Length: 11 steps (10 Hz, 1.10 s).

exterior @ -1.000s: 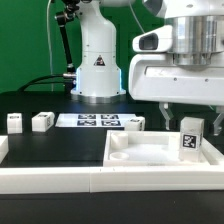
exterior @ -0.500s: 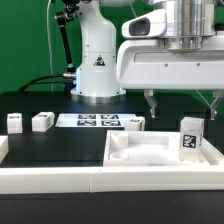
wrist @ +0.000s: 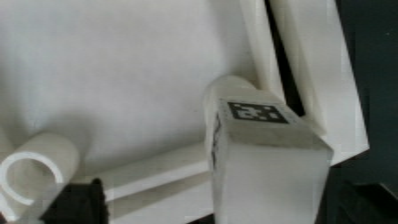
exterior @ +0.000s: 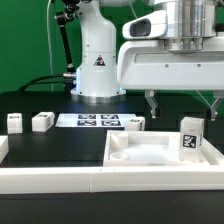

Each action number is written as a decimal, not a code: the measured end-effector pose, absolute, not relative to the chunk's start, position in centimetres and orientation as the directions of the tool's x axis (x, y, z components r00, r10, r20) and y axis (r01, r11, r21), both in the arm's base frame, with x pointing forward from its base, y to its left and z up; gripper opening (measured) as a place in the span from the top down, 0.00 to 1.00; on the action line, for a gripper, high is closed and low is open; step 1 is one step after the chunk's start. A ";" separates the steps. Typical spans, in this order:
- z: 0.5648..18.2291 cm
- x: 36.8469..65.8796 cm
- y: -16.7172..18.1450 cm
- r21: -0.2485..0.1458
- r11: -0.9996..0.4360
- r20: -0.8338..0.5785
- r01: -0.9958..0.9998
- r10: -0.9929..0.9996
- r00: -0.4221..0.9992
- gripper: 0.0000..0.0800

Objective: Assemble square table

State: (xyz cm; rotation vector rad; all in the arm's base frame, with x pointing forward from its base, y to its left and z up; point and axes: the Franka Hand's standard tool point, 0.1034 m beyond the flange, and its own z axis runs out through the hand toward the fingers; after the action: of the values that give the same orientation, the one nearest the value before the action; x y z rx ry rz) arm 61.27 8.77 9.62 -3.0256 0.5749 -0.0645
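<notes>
- Compared with a second ago, my pincer point(exterior: 182, 110) stands higher and wider. Then its fingers flanked the upright leg; now they hang spread above it, pinching nothing. Over the last half-second nothing differs.
- One white plastic square slab point(exterior: 150, 152) with raised rims lies at 5 o'clock in the exterior view, against the long white rail point(exterior: 50, 178) at 6 o'clock.
- There are four small white block legs, each carrying a black-and-white square tag.
- One upright leg point(exterior: 192, 138) stands on the slab's 3 o'clock side, below the gap between my fingers.
- Three lie on the black work surface point(exterior: 40, 140): the first loose leg point(exterior: 14, 121) at 9 o'clock, the second loose leg point(exterior: 42, 120) just beside it, and the third loose leg point(exterior: 135, 123) near the centre.
- One thin flat marker board point(exterior: 95, 120) lies between the second and third.
- In the wrist view the upright leg point(wrist: 258, 130) is a smooth, matte block with its tag on one face. The slab point(wrist: 125, 70) is plain and smooth, with raised round parts point(wrist: 27, 172).
</notes>
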 end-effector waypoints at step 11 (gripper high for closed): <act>9.3 54.6 4.4 -0.063 -0.958 0.028 -0.280 -0.282 0.959 0.19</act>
State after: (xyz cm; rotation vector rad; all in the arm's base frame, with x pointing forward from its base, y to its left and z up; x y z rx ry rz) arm 54.65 4.45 9.32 -3.0516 0.4387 -0.0560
